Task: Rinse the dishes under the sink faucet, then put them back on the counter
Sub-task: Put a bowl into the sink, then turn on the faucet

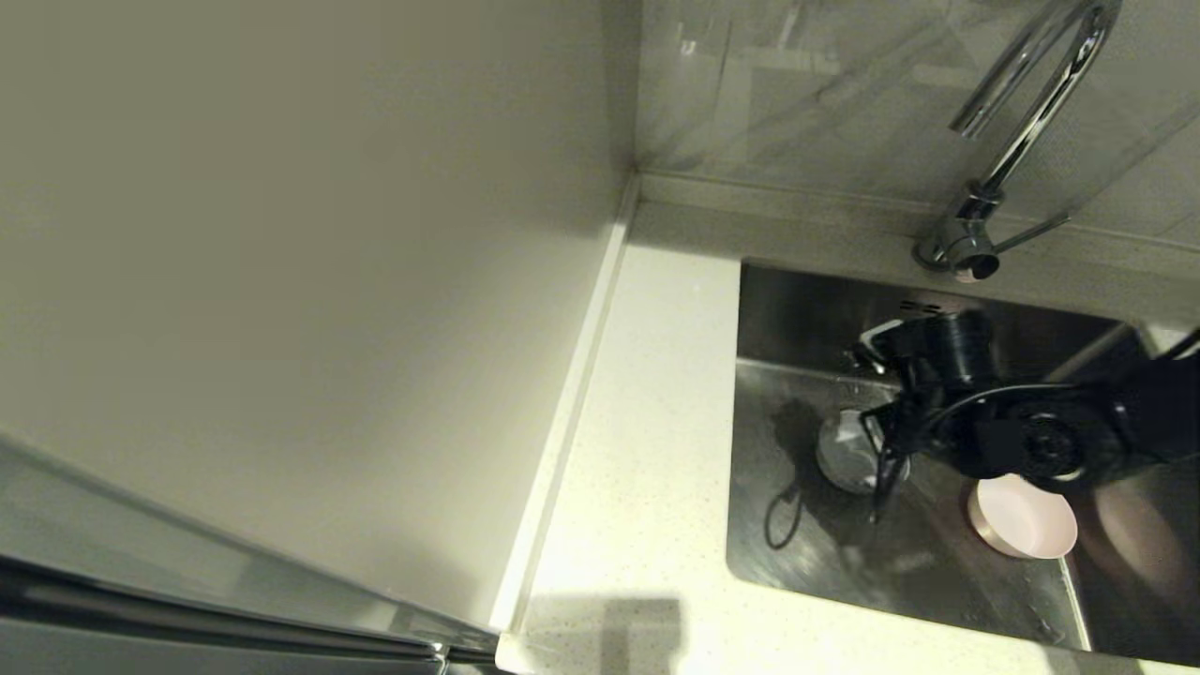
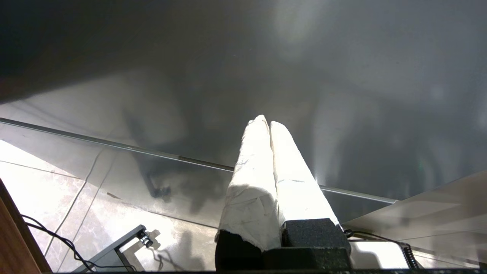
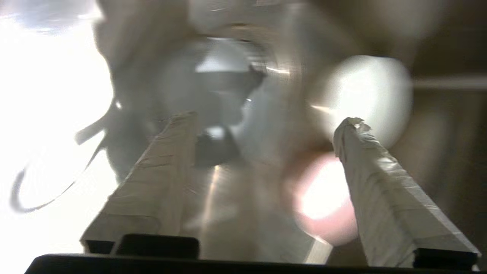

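Inside the steel sink point(image 1: 797, 544), a pink bowl point(image 1: 1022, 517) rests upright on the floor at the front right. My right gripper point(image 1: 877, 375) hangs low in the basin near the round drain point(image 1: 844, 457), open and holding nothing. In the right wrist view the right gripper point(image 3: 268, 118) has its taped fingers wide apart; the pink bowl point(image 3: 327, 198) lies close to one finger and a white bowl point(image 3: 365, 95) lies beyond it. No pale blue bowl can be made out. The chrome faucet point(image 1: 1031, 122) stands behind the sink. My left gripper point(image 2: 269, 121) is shut and empty, parked away from the sink.
The speckled white counter point(image 1: 647, 450) lies left of the sink, bounded by a raised edge strip point(image 1: 572, 403) and a cream wall panel point(image 1: 281, 281). The faucet's side lever point(image 1: 1031, 234) points right. The left wrist view shows a grey cabinet face and floor cables point(image 2: 57, 239).
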